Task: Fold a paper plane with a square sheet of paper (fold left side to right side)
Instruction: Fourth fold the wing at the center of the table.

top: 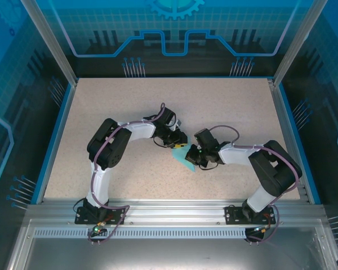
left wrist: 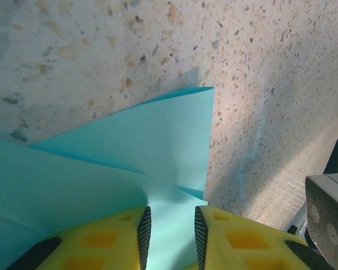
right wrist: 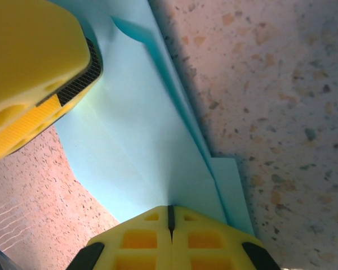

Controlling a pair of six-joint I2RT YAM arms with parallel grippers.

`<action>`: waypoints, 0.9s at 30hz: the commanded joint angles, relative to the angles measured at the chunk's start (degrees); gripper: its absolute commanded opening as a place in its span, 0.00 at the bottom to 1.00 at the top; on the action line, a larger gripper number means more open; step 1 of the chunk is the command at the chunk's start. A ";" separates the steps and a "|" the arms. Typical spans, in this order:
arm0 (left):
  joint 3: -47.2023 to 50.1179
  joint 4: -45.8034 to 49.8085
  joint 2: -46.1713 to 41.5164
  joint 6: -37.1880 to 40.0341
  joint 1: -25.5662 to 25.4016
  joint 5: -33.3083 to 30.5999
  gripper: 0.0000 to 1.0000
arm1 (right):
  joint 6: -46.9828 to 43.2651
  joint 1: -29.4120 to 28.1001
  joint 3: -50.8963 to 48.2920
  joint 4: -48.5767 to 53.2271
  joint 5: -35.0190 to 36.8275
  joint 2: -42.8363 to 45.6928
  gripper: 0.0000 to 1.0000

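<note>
One blue-panelled enclosure (top: 174,34) surrounds a speckled beige table (top: 101,112). Both arms bend inward and meet mid-table. Left hand (left wrist: 169,219) has its jaws part-way apart, straddling the square sheet of paper (left wrist: 129,146), which lies creased on the table. Right hand (right wrist: 170,216) is clenched, tips against the sheet's fold.

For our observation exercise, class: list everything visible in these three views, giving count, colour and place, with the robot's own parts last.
paper: one, turquoise, partly folded, mid-table between the two pincers.
table: one, speckled beige, inside the enclosure.
enclosure walls: blue, see-through, left, back and right of the table.
rail: one, silver metal, near edge, carrying both arm bases.
left arm and right arm: two, black and white, reaching from the rail to the centre.
left pincer: one, yellow, jaws apart over the paper.
right pincer: one, yellow, shut, tips at the paper.
</note>
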State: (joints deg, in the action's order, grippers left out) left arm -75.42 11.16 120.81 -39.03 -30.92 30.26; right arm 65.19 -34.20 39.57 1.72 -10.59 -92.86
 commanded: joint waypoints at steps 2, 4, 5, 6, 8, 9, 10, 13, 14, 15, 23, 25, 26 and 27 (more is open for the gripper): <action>0.96 2.78 4.59 0.70 -0.12 -5.28 0.32 | 0.20 -1.65 -1.78 13.22 1.40 -0.15 0.00; 0.98 2.76 4.56 0.62 -0.18 -5.33 0.32 | 0.20 -1.87 -1.74 13.86 1.62 0.11 0.00; 1.04 2.73 4.59 0.62 -0.19 -5.34 0.32 | 0.20 -2.07 -1.79 14.22 1.66 0.30 0.00; 1.03 2.82 4.54 0.62 -0.12 -5.39 0.32 | 0.28 -2.06 -1.93 14.42 1.86 0.55 0.00; 1.09 2.77 4.56 0.62 -0.18 -5.40 0.32 | 0.37 -2.28 -2.21 14.87 1.98 1.08 0.00; 1.10 2.73 4.60 0.53 -0.13 -5.39 0.31 | 0.42 -2.43 -2.39 15.06 1.98 1.27 0.00; 1.14 2.74 4.50 0.55 -0.16 -5.46 0.31 | 0.47 -2.46 -2.63 15.16 1.98 1.43 0.00; 1.24 2.51 4.46 0.36 -0.15 -5.52 0.31 | 0.56 -2.67 -3.16 15.50 2.05 2.19 0.00; 1.38 2.47 4.49 0.35 -0.20 -5.50 0.31 | 0.60 -2.72 -3.27 15.73 2.11 2.54 0.00; 1.33 2.47 4.43 0.34 -0.15 -5.56 0.31 | 0.64 -2.76 -3.44 15.94 2.23 2.81 0.00; 0.99 2.70 4.59 0.57 -0.12 -5.66 0.32 | 1.43 -2.81 -5.66 17.15 3.03 5.96 0.00; 0.80 2.86 4.62 0.66 -0.12 -5.54 0.32 | 1.50 -2.81 -5.97 17.70 3.21 6.61 0.00; 0.56 2.99 4.69 0.77 -0.18 -5.48 0.32 | 1.52 -2.82 -6.10 17.84 3.21 6.93 0.00; 0.55 2.98 4.61 0.77 -0.20 -5.50 0.32 | 1.56 -2.81 -6.35 18.05 3.37 7.22 0.00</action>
State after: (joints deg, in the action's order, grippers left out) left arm -75.55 11.33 120.84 -39.03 -30.92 30.24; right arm 65.82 -35.75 35.83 9.58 -8.95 -86.00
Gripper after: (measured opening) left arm 0.316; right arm 0.041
